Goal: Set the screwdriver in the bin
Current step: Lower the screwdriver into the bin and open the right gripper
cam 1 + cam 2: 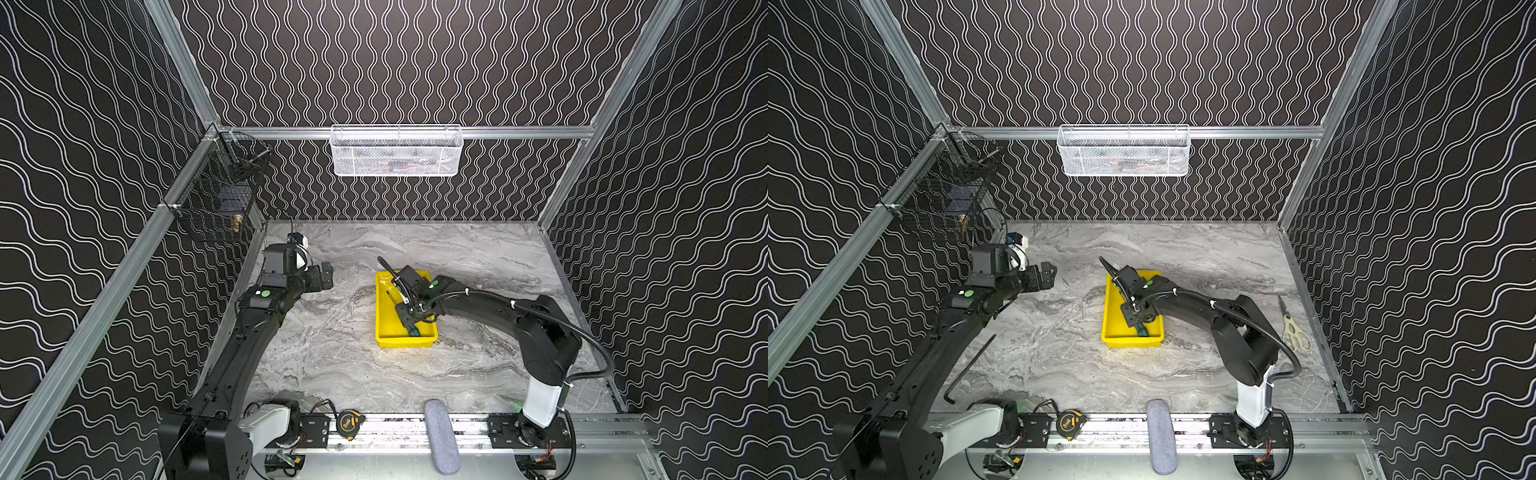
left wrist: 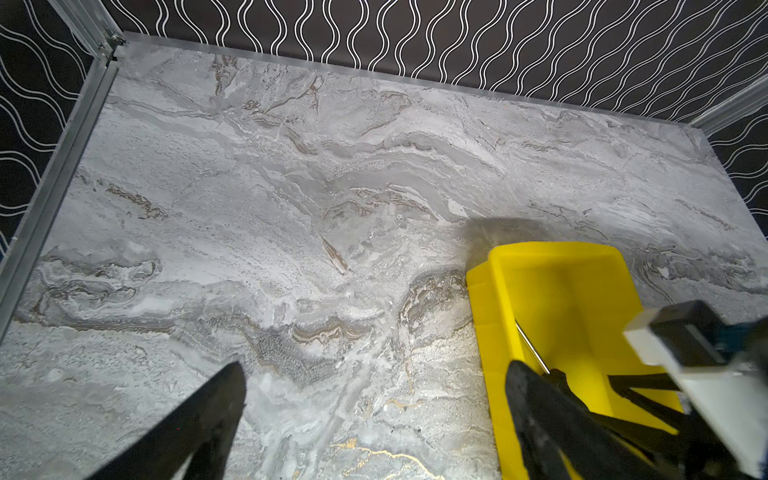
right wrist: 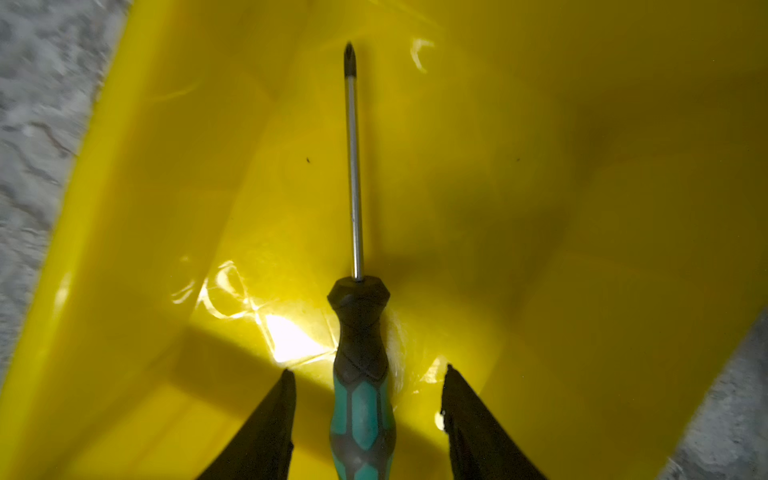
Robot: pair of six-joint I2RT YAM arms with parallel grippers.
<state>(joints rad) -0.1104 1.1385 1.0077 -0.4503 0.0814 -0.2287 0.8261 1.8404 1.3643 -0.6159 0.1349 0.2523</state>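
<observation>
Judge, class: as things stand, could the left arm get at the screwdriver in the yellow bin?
Probably not cleanly. The screwdriver lies inside the bin, but the right gripper hangs open straddling its handle, with its arm over the bin. The left gripper sits off to the side, open.

The grey marbled surface point(image 1: 332, 357) carries the yellow bin point(image 1: 384, 332) directly beneath the right arm's jaws, pale-handled scissors point(image 1: 1292, 328) and a dark hex key point(image 1: 967, 370) well apart from them.
</observation>
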